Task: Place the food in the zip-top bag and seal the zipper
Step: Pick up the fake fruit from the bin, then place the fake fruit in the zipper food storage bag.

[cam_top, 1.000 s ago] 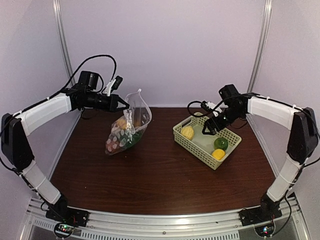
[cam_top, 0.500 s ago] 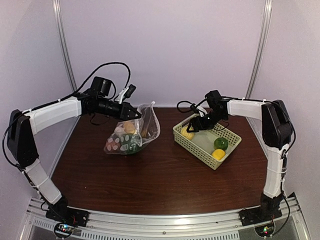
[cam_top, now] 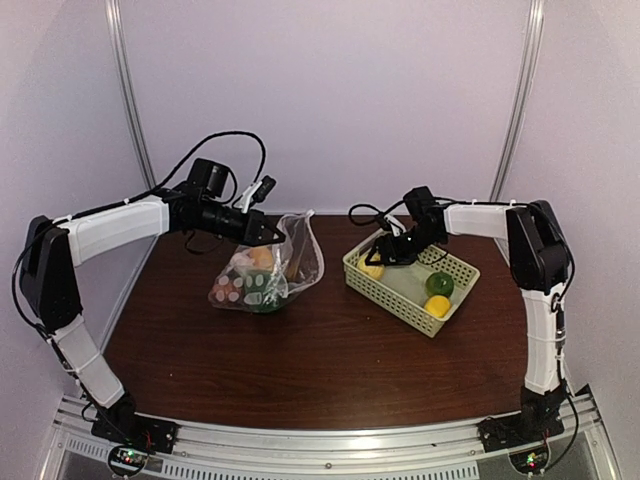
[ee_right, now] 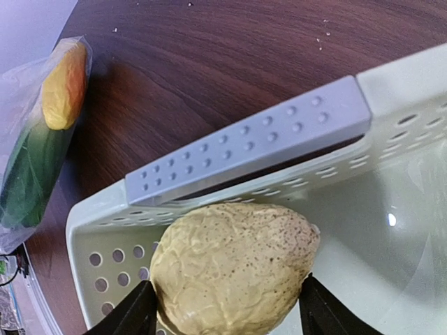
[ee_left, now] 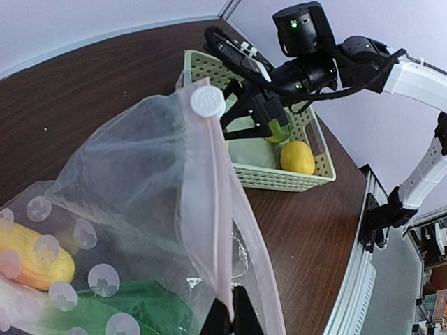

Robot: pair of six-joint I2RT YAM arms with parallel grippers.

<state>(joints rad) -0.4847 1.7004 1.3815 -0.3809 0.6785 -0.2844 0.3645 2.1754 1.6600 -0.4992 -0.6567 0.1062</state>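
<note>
- Far left on the table (cam_top: pixel 320 365), the left gripper (cam_top: pixel 267 231) is clenched on the zipper (ee_left: pixel 215 209) edge of the zip-top bag (cam_top: pixel 255 285). It lifts the mouth so that it faces right, toward the basket (cam_top: pixel 385 295). An orange piece (cam_top: pixel 262 257) and a dark green vegetable (ee_left: pixel 140 307) already lie inside.
- Over the basket's far left corner, the right gripper (ee_right: pixel 227 310) straddles a pale lemon (ee_right: pixel 234 262), one finger on each side. The pads seem to touch it, but we cannot tell from the wrist view whether they are pressing yet.
- We judge the step in hand to be picking up that lemon. We should close squarely across its widest part, since the rounded, bumpy skin could slip out of a shallow pinch. Then we should lift straight up to clear the basket wall just beside it.
- For the carry, we want the left arm to hold the mouth wide and steady. We should let go only once the lemon is well inside.
- A green piece (cam_top: pixel 439 283) and a second lemon (cam_top: pixel 436 306) wait at the basket's near right end, so sealing is some way off.
</note>
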